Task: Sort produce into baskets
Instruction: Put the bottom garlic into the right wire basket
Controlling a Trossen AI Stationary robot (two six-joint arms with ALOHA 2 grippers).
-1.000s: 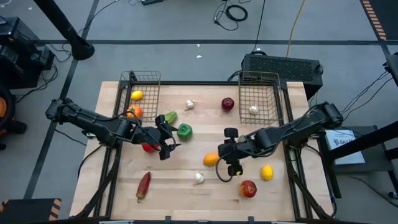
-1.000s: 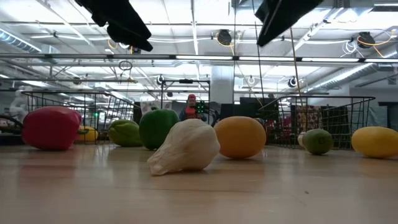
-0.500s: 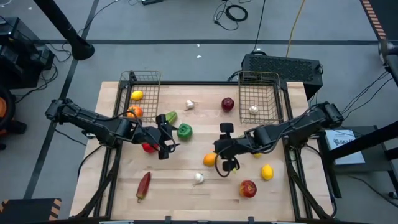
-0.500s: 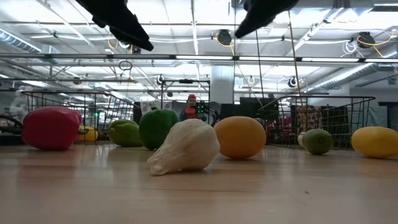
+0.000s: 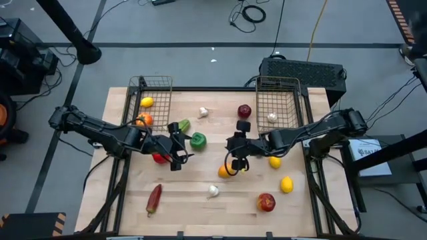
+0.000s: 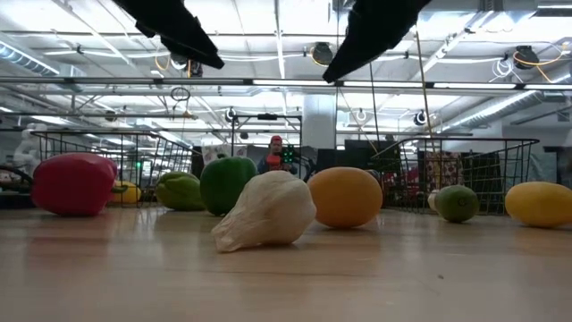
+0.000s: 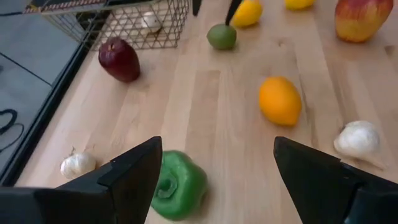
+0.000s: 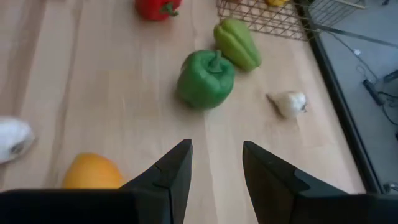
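High view: two dark wire-mesh baskets are sitting at the far edge of the pale wooden table [image 5: 200, 207], the left basket [image 5: 157, 85] holding a yellow lemon and a reddish-orange fruit, the right basket [image 5: 288, 87] a white garlic bulb. The remaining produce is lying loose between them, awaiting sorting.

The left gripper [image 5: 177, 148] is hovering beside the round green bell pepper [image 5: 198, 140]. The right gripper [image 5: 235, 148] is hanging just far of the loose orange fruit [image 5: 225, 171].

Low view: both grippers are staying clear above the produce, touching nothing.

Left wrist view: the jaws are standing wide and empty, framing the green pepper, likely lining up a pick.

Right wrist view: the fingers [image 8: 168, 174] are standing partly parted, holding nothing; the orange is lying beside them.
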